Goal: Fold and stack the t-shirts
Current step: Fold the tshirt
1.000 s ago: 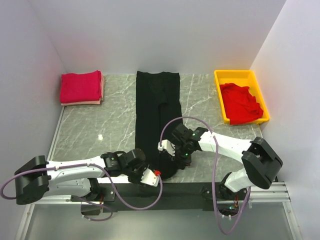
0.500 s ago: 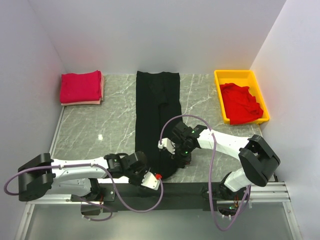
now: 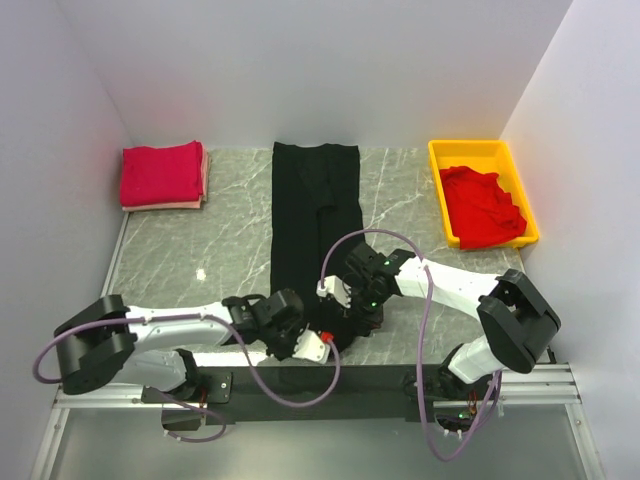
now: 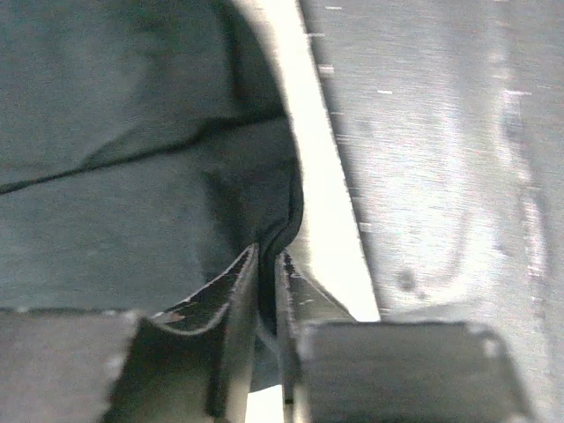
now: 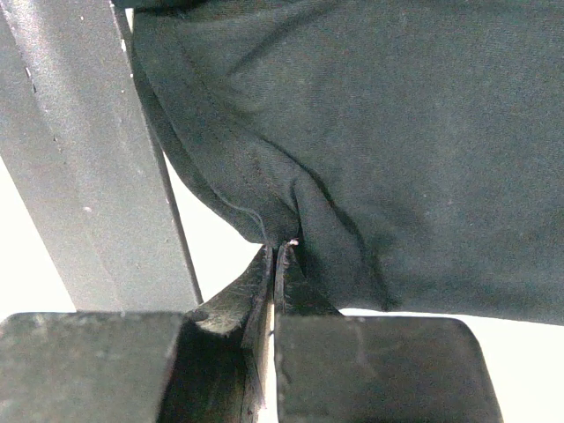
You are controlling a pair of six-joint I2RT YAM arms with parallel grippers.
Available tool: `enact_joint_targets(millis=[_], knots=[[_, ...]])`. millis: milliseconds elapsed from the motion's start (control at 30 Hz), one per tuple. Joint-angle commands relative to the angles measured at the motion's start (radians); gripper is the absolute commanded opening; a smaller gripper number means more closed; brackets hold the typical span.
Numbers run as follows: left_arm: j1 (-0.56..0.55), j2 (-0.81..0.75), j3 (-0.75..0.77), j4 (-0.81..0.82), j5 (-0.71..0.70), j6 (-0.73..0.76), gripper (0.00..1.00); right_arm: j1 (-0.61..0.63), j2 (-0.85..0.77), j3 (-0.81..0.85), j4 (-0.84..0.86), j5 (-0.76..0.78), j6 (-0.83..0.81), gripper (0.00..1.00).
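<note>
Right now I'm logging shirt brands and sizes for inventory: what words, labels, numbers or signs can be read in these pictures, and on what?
None can be read.
No print, tag or number shows on the black trousers, the folded red stack, the red shirt or the yellow tray.
Both wrist views show only plain black cloth.

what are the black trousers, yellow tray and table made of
Black trousers: soft matte cloth, likely cotton; fine weave, a stitched hem and creases show in the wrist views.
Yellow tray: looks like moulded plastic, smooth, with uniform colour and a rounded rim.
Table: grey marble look with white veins and a slight sheen; could be stone or printed laminate.
</note>
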Motion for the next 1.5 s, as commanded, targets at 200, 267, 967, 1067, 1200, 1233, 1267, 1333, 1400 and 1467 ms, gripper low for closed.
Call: enact_joint_targets(millis=[200, 267, 967, 1067, 1200, 1233, 1267, 1333, 1400, 1467], knots=[[0.064, -0.049, 0.05, -0.143, 0.031, 0.022, 0.01, -0.035, -0.08, 0.04, -0.021, -0.02, -0.008, 0.0], [0.063, -0.089, 0.068, -0.177, 0.065, 0.036, 0.01, -0.037, -0.119, 0.037, -0.011, -0.028, 0.011, 0.0], [-0.049, -0.28, 0.182, -0.329, 0.211, -0.078, 0.01, 0.224, -0.596, -0.09, -0.118, -0.008, -0.042, 0.0], [-0.016, -0.292, 0.202, -0.35, 0.227, -0.087, 0.01, 0.219, -0.608, -0.081, -0.098, 0.051, -0.033, 0.0], [0.087, -0.275, 0.23, -0.37, 0.231, -0.023, 0.01, 0.138, -0.591, -0.076, -0.057, 0.088, -0.091, 0.0], [0.146, -0.264, 0.236, -0.376, 0.231, -0.001, 0.01, 0.097, -0.588, -0.078, -0.038, 0.087, -0.119, 0.0], [0.179, -0.251, 0.245, -0.383, 0.234, 0.055, 0.01, 0.074, -0.581, -0.076, -0.023, 0.085, -0.139, 0.0], [0.266, -0.2, 0.279, -0.38, 0.24, 0.13, 0.01, 0.02, -0.541, -0.058, -0.011, 0.078, -0.2, 0.0], [0.309, -0.14, 0.312, -0.363, 0.231, 0.172, 0.01, -0.017, -0.486, -0.03, 0.008, 0.067, -0.243, 0.0], [0.365, -0.084, 0.328, -0.314, 0.226, 0.218, 0.01, -0.069, -0.428, -0.009, 0.043, 0.061, -0.303, 0.0]])
